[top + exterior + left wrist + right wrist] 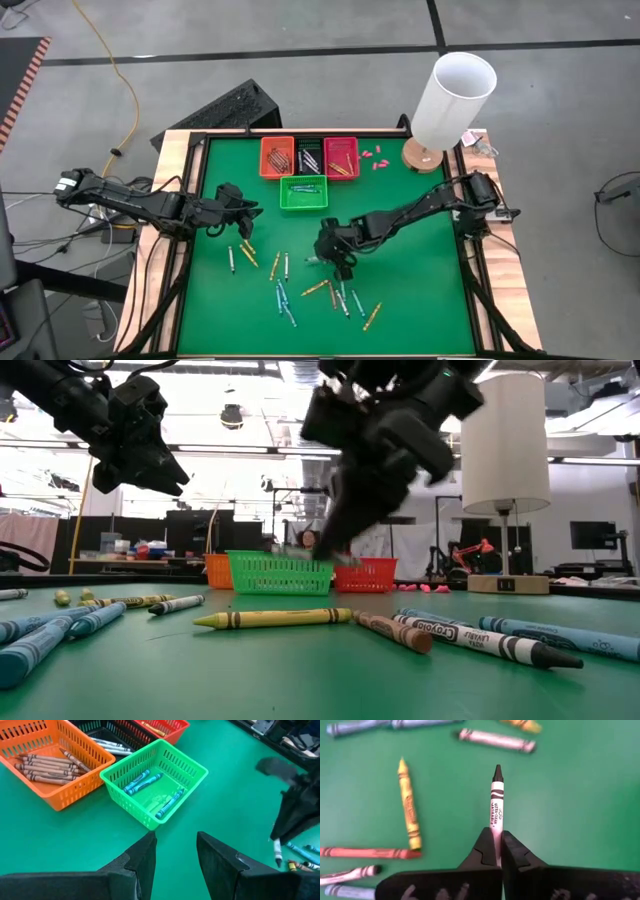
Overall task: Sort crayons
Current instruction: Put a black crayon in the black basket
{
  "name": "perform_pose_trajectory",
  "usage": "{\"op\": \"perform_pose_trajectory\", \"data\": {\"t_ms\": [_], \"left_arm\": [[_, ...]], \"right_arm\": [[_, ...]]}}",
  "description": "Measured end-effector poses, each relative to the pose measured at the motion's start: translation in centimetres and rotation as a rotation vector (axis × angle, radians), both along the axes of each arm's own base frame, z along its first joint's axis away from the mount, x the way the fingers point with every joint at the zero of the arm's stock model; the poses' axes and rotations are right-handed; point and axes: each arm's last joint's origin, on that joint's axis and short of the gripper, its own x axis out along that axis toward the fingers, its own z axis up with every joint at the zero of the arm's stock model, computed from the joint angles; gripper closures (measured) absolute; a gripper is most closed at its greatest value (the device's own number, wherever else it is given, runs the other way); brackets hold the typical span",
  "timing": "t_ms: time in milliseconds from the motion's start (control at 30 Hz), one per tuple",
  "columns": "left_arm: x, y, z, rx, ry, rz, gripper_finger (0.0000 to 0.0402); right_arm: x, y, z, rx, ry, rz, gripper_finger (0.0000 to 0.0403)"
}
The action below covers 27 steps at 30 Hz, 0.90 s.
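Note:
Crayons lie scattered on the green mat; a yellow one and a reddish one show in the right wrist view. My right gripper hangs over them, shut on a white crayon with a black tip. My left gripper is open and empty, above the mat just near-left of the green basket, which holds blue crayons. The orange basket holds brown crayons. The black basket and the red basket stand beside it. My right gripper pinches the white crayon's blunt rear end between its two fingers. The crayon runs along the fingers and sticks out past their tips, black tip foremost. In the left wrist view it points down below the gripper, and looks clear of the mat.
A lamp with a white shade and a wooden base stands at the far right corner. A few pink bits lie next to the red basket. The mat has a raised black border.

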Motion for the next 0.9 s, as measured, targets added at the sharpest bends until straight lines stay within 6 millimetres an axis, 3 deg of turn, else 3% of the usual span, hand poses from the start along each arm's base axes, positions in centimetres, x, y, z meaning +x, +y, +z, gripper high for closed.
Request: {"op": "perform_pose_trajectory", "data": {"t_ms": [167,367,667,900], "left_arm": [[0.0,0.0,0.1,0.006,-0.005,-0.004,0.0271],[0.0,0.0,0.1,0.011,-0.001,-0.006,0.0271],[0.0,0.0,0.1,0.043,0.011,-0.018,0.0271],[0.0,0.1,0.1,0.058,0.011,-0.002,0.0271]], "right_arm": [[0.9,-2.9,3.1,-0.022,-0.093,-0.043,0.0400],[1.9,-7.9,5.8,-0.046,-0.210,-0.191,0.0400],[2.0,-15.4,7.0,-0.210,-0.366,-0.603,0.0400],[1.2,-20.1,8.1,-0.154,-0.507,-0.812,0.0400]]}}
